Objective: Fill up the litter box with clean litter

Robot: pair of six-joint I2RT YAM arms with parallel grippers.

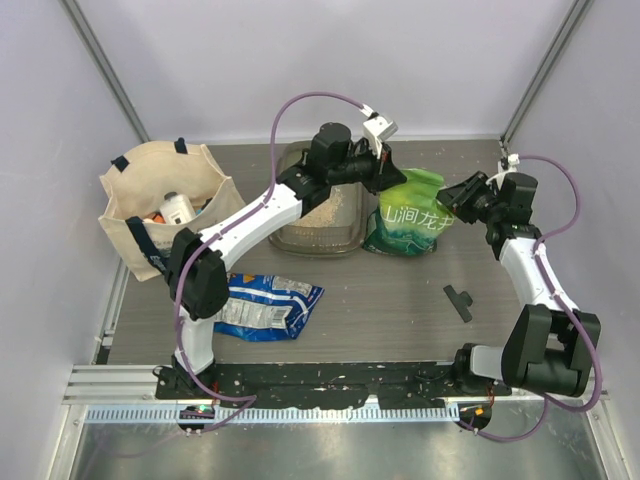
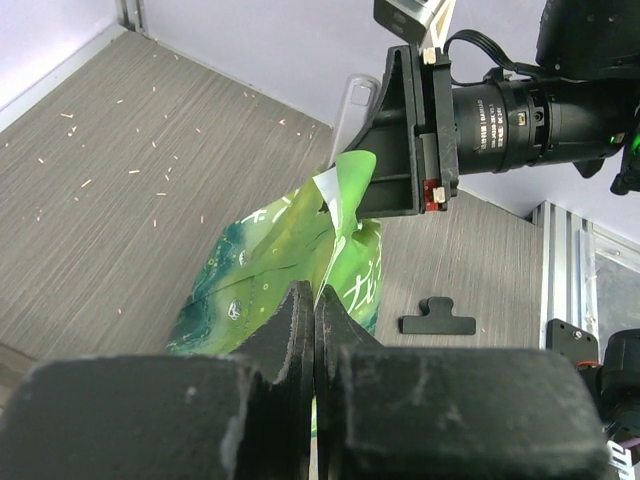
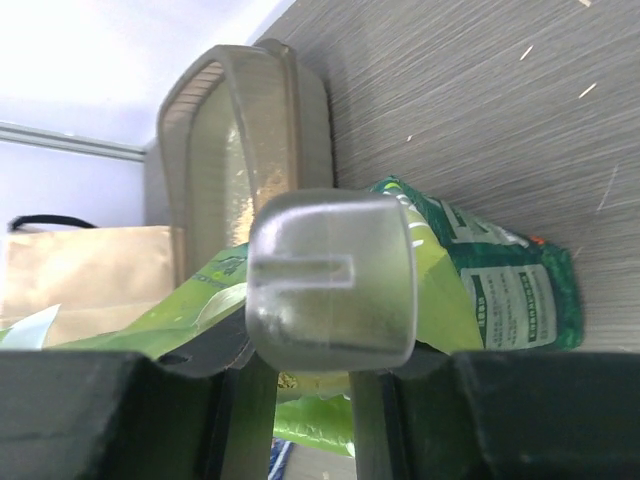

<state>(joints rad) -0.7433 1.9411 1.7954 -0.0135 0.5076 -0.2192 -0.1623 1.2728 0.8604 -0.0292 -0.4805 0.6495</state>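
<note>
The litter box (image 1: 345, 238) is a smoky translucent tray at the back centre, with tan clean litter (image 1: 318, 210) lying inside it. It also shows in the right wrist view as a tilted litter box (image 3: 300, 110). A green-and-white bag (image 1: 405, 222) stands just right of the tray. My left gripper (image 1: 385, 183) is shut on the bag's top edge, and green film shows between its closed jaws (image 2: 317, 300). My right gripper (image 1: 448, 200) reaches in from the right at the bag's mouth, shut on a clear plastic scoop (image 3: 330, 280) held down inside the open green bag (image 3: 500, 290).
A beige tote bag (image 1: 165, 205) with items in it stands at the back left. A blue crinkly packet (image 1: 268, 305) lies flat in front of the tray. A small black clip (image 1: 459, 302) lies on the table at the right, and the same clip (image 2: 437, 322) shows beyond the bag.
</note>
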